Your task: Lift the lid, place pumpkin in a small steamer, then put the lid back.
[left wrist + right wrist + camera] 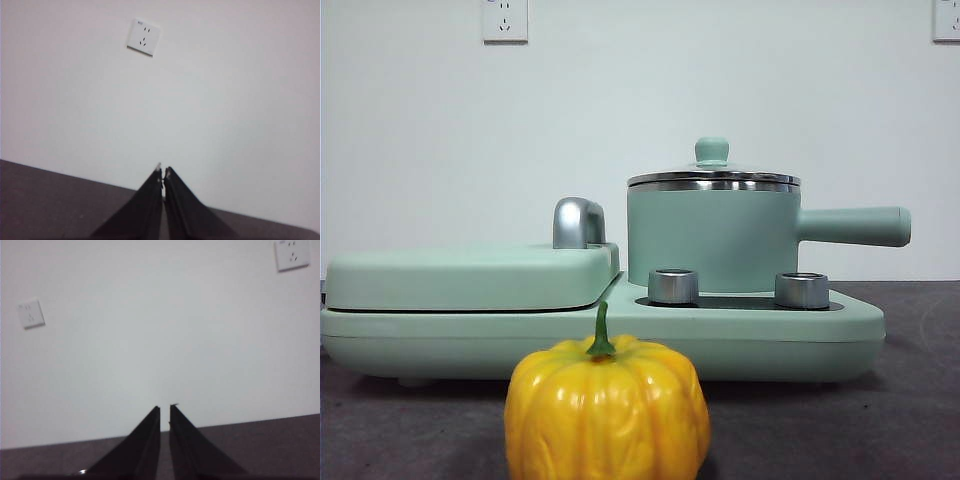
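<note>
- Front view: small steamer (712, 238) sits on the right half of a mint-green cooker base (820, 325), behind two steel dials (673, 286). Its long handle runs level, pointing toward the right edge of the picture. The lid (713, 179) is seated on the steel rim, knob upright at centre. The pumpkin (607, 412) stands on the dark bench (880, 420) in front of the base, nearest the camera, stem up, apart from the cooker. A flat griddle cover (470, 275) with a chrome handle (578, 222) fills the left half. No arm shows here.
- Left wrist view: left gripper (163, 172) has its jaws nearly touching, holding nothing. It faces a bare wall with a socket (144, 36) and a strip of bench; no task object in sight.
- Right wrist view: right gripper (165, 410) is empty, with a narrow slit between its jaws. Again only wall, sockets, bench.
- Judgement: nothing started; lid comes first. Both grippers look raised and aimed over the objects, so knob and pumpkin lie below their sight lines. Which arm is nearer the knob cannot be told. The knob calls for a grasp from above.
</note>
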You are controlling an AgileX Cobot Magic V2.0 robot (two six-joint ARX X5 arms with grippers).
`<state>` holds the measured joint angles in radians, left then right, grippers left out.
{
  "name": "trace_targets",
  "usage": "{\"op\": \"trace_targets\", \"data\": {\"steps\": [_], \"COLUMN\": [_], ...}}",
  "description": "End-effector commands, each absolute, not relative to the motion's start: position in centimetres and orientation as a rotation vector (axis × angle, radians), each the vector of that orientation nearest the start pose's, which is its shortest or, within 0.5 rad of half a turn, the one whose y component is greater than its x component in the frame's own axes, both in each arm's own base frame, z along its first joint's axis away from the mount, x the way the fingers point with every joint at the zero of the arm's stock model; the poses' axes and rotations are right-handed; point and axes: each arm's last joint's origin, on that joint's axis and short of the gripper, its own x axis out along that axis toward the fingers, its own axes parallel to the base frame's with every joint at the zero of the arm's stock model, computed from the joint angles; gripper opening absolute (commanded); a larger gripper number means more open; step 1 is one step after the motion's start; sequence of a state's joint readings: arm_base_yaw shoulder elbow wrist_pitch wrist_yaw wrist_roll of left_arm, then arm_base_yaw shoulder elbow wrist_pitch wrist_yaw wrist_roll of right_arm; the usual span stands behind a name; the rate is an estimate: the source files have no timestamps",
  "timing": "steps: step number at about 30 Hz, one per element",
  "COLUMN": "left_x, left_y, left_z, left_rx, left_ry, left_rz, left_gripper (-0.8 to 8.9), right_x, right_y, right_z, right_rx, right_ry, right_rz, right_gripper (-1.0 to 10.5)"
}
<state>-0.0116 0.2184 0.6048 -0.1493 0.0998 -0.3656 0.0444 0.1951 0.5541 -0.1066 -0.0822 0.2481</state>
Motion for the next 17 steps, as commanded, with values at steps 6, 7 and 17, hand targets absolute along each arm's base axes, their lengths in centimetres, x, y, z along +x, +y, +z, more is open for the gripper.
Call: {"op": "trace_targets", "data": {"steps": [6, 7, 17], "left_x": [8.4, 8.8, 12.8], "left_y": [-0.4, -0.4, -1.0], "left_z": [35.7, 35.9, 37.2], "left_rx": [-0.316, -0.313, -0.178], "left_ry": [-0.061, -0.036, 0.172], "left_rz": [-0.137, -0.135, -0.260], "left_gripper": [0.10, 0.10, 0.09], "right_x": [8.1, 8.4, 12.5], "right_y": [0.8, 0.8, 1.2], "right_z": [35.3, 35.7, 36.6], "right_rx": [0.161, 0.156, 0.074], "right_ry": [-0.145, -0.128, 0.100], "right_rz": [0.195, 0.198, 0.272], "right_gripper": [0.3, 0.3, 0.3]}}
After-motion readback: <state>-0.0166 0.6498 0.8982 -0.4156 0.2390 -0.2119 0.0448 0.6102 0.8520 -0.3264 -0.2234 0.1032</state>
